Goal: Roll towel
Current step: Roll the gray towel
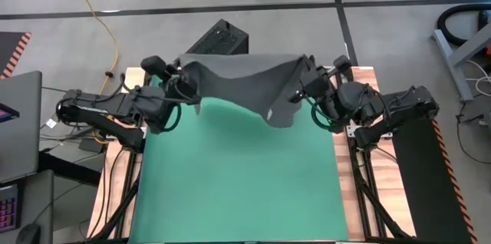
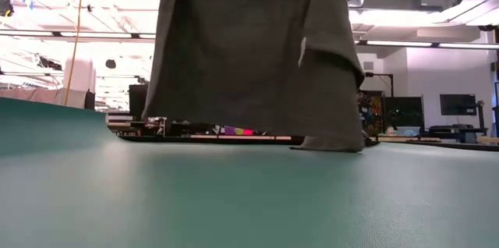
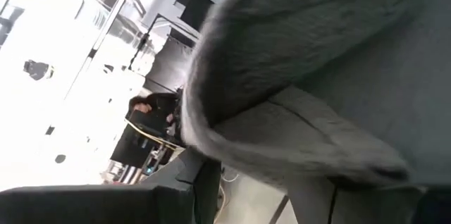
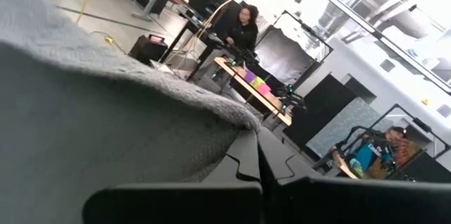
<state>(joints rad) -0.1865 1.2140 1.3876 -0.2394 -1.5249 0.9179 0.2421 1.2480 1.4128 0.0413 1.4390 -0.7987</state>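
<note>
Jaws of the left gripper (image 1: 178,84) were part open at one upper corner, and those of the right gripper (image 1: 311,84) were clamped on the other upper corner of the towel (image 1: 244,83), which was held spread in the air above the far end of the green mat (image 1: 238,175). Only its lowest corner was touching the mat. No rolling had been started; the towel was judged to need laying flat first.

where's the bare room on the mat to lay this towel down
Most of the green mat is bare: everything from the towel's hanging lower edge to the near edge, side to side. The far end is crowded, with the towel up there between the left pincer and right pincer, one corner touching the mat.
</note>
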